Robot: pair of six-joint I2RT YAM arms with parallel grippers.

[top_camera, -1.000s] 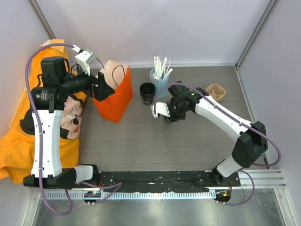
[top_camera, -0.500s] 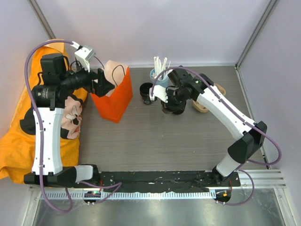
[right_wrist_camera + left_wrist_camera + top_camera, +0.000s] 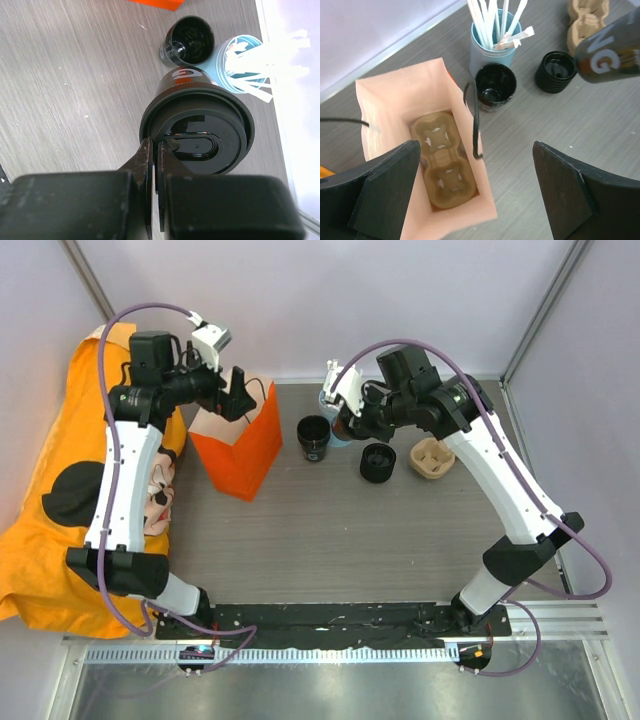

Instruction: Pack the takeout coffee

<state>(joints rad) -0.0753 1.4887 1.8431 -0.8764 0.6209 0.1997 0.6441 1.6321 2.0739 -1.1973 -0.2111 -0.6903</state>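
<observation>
Grip by the lid alone: the right gripper (image 3: 154, 150), jaws clamped on the rim of the black lid, carries the coffee cup (image 3: 197, 135) clear of the table at the far middle, just beside the straw holder (image 3: 240, 55) and near an open black cup (image 3: 189, 37). To the left the orange bag (image 3: 240, 445) stands with a cup carrier (image 3: 442, 160) at its bottom. The left gripper (image 3: 232, 390) hovers over it, fingers spread and holding nothing. The lid could pull off under the cup's weight and spill. The cup could also clip the straws, catch the bag's handle (image 3: 476, 125), or miss a carrier well.
</observation>
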